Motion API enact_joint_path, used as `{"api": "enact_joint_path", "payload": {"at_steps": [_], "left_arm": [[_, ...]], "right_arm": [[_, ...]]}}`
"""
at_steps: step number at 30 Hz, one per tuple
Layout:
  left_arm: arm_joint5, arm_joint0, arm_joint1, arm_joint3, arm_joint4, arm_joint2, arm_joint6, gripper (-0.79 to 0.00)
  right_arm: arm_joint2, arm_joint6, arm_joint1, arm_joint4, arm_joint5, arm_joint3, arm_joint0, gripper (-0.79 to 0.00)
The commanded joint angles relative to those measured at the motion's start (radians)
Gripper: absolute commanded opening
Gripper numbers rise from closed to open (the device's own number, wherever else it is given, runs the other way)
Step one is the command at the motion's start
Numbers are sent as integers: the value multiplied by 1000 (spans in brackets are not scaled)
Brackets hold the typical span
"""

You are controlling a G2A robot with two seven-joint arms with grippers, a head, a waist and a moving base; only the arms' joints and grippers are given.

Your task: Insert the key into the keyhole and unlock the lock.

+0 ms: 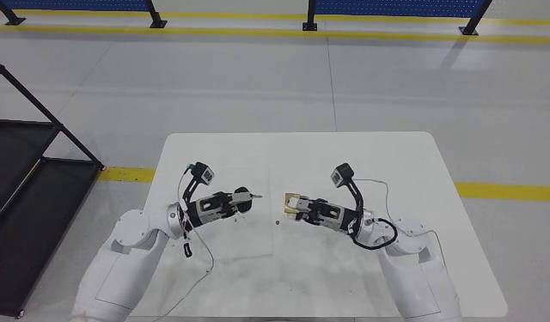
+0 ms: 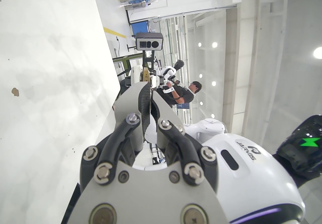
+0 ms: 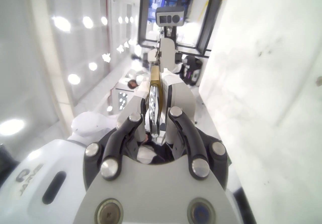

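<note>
While the left gripper (image 1: 240,196) is clamped on the key (image 1: 248,195) and the right gripper (image 1: 302,206) on the lock (image 1: 292,203), the blade should be squared to the keyhole; thrusting should be avoided.

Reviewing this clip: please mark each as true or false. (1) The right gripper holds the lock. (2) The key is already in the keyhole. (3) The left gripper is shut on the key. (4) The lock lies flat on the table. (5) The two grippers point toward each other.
1. True: the right gripper clamps the brass lock.
2. False: in the top view, a gap separates the key from the lock.
3. True: the left gripper is shut on the key.
4. False: the lock is gripped on edge, not lying on the table.
5. True.
</note>
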Motion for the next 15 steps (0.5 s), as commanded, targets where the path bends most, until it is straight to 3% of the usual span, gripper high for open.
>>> {"api": "enact_joint_path", "payload": {"at_steps": [1, 15], "left_arm": [[-6, 0, 0, 3, 6, 8, 5, -785], [-48, 17, 0, 4, 53, 55, 13, -785]], "right_arm": [[-15, -37, 3, -71, -19, -26, -16, -785], [-43, -101, 22, -78, -36, -67, -56, -785]]}}
